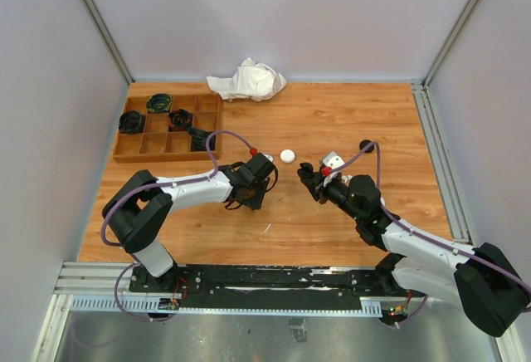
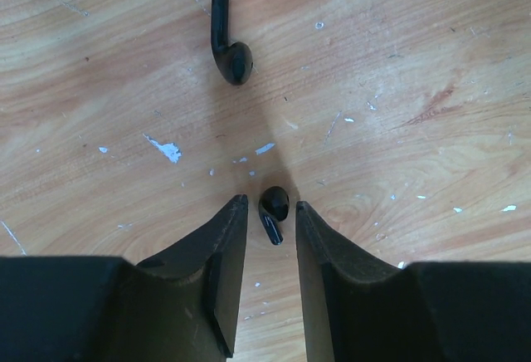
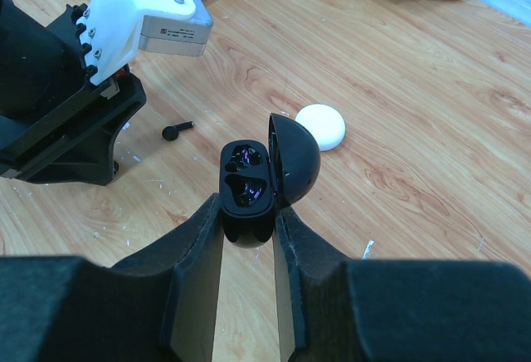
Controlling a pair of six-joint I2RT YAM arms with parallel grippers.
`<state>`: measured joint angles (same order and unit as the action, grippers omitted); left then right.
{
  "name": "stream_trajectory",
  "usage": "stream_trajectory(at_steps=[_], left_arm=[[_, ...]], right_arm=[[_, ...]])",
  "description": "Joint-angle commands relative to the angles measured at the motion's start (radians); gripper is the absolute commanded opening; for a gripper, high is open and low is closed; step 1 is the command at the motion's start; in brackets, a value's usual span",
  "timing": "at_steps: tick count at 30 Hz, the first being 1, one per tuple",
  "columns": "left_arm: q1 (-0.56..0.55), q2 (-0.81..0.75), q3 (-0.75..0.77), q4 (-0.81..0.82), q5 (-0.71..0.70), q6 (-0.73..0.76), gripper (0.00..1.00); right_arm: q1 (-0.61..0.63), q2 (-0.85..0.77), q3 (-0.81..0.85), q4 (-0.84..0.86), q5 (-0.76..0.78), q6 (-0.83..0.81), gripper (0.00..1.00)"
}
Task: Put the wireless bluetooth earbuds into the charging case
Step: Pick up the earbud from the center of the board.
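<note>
Two black earbuds lie on the wooden table in the left wrist view. One lies farther out with its stem pointing away. The other lies between the tips of my left gripper, whose jaws stand slightly apart and do not touch it. My right gripper is shut on the black charging case, held upright with its lid swung open to the right and both wells empty. From above, the left gripper and right gripper face each other at mid-table.
A white round case sits just beyond the grippers. A wooden compartment tray with several dark cases stands at the back left. A crumpled white cloth lies at the far edge. A thin white sliver lies near the front.
</note>
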<state>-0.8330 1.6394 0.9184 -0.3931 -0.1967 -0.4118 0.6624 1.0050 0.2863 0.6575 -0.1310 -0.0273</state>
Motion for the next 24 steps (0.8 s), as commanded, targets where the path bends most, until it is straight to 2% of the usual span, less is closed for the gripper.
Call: stream_trajectory(at_steps=[1,8,12,18,24], left_arm=[[-0.006,0.021,0.037,-0.009,0.006,0.005,0.34],[-0.006,0.012,0.029,-0.011,-0.003,0.005,0.22],[-0.006,-0.040,0.019,-0.008,-0.030,0.002,0.18],[-0.007,-0.170,0.008,0.031,-0.076,0.007,0.15],[-0.025,-0.350,-0.022,0.098,-0.182,0.014,0.15]], right_arm=[[0.017,-0.011,0.010,0.027,-0.013,-0.012,0.17],[0.019,-0.014,0.009,0.025,-0.015,-0.018,0.17],[0.023,-0.012,0.013,0.025,-0.028,-0.023,0.17],[0.055,0.004,0.026,0.035,-0.084,-0.061,0.17],[0.095,0.013,0.039,0.065,-0.074,-0.098,0.17]])
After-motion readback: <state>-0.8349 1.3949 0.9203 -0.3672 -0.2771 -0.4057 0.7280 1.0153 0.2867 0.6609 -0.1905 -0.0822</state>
